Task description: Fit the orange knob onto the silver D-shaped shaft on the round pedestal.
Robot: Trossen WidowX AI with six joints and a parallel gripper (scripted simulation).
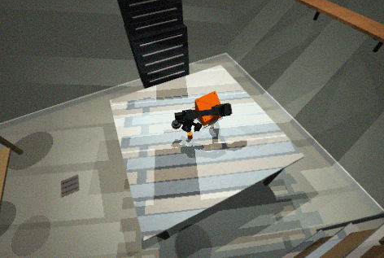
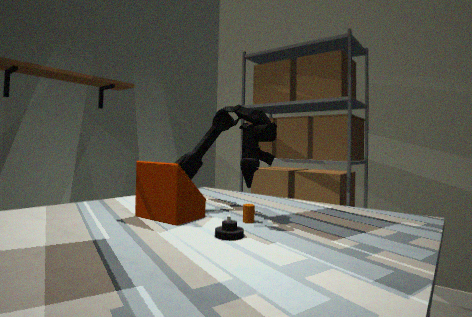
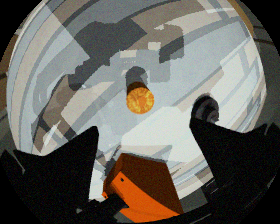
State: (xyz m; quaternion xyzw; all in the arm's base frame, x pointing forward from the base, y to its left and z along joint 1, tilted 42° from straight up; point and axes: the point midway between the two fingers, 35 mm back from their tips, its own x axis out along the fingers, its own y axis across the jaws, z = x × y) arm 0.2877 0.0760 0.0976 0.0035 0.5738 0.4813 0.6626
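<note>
The orange knob (image 1: 189,135) (image 2: 248,213) (image 3: 140,100) stands upright on the table; its underside is hidden. The black round pedestal (image 1: 176,124) (image 2: 229,234) (image 3: 206,107) stands close by, with the short silver shaft (image 2: 229,219) bare on top. The shaft's flat side cannot be made out. My gripper (image 1: 192,127) (image 2: 259,172) (image 3: 146,126) is open and empty, pointing down, well above the table and the knob. In the wrist view the knob is ahead of the gap between the fingers, and the pedestal is near the right fingertip.
The arm's orange base block (image 1: 207,102) (image 2: 157,193) (image 3: 146,200) stands on the patterned table (image 1: 171,218) (image 2: 280,283), behind the pedestal in the exterior view. Away from the table are a black drawer cabinet (image 1: 156,28), a wall shelf (image 1: 346,15) (image 2: 65,75) and a rack with boxes (image 2: 320,80).
</note>
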